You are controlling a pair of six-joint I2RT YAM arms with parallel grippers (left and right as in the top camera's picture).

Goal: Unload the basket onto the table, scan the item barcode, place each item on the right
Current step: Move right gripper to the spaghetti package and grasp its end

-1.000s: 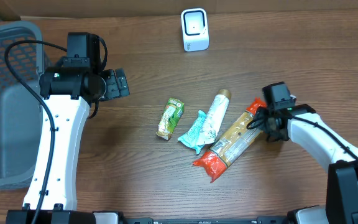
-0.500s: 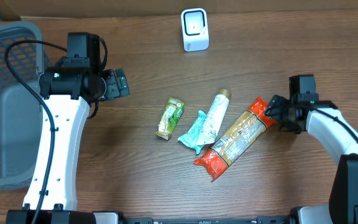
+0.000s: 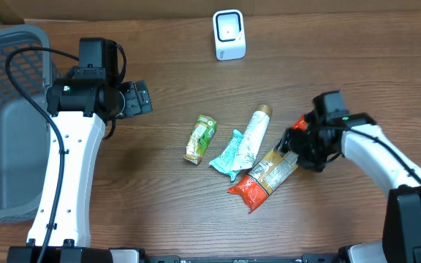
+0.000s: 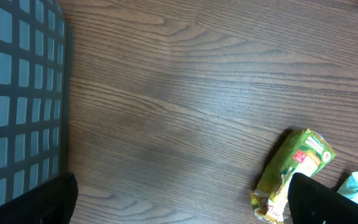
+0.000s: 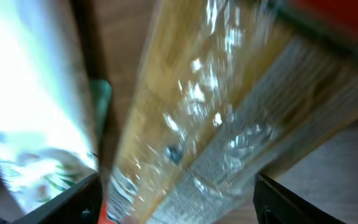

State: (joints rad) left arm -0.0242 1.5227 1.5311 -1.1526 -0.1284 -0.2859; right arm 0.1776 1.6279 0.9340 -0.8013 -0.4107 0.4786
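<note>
Well forward on the desk's right half lies the long orange packet (image 3: 265, 175), its upper end under the right gripper (image 3: 298, 146), whose jaws straddle it wide; whether they pinch cannot be told. Farther back, toward the left edge, the left gripper (image 3: 139, 97) hangs open and empty. Advice: grip across the width, lift level, and present the barcode face squarely to the white scanner (image 3: 229, 34) at the back edge.

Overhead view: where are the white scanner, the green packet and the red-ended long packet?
white scanner (image 3: 229, 34), overhead view, its front face.
green packet (image 3: 200, 138), overhead view, mid wrapper.
red-ended long packet (image 3: 267, 175), overhead view, tan middle section.
</note>
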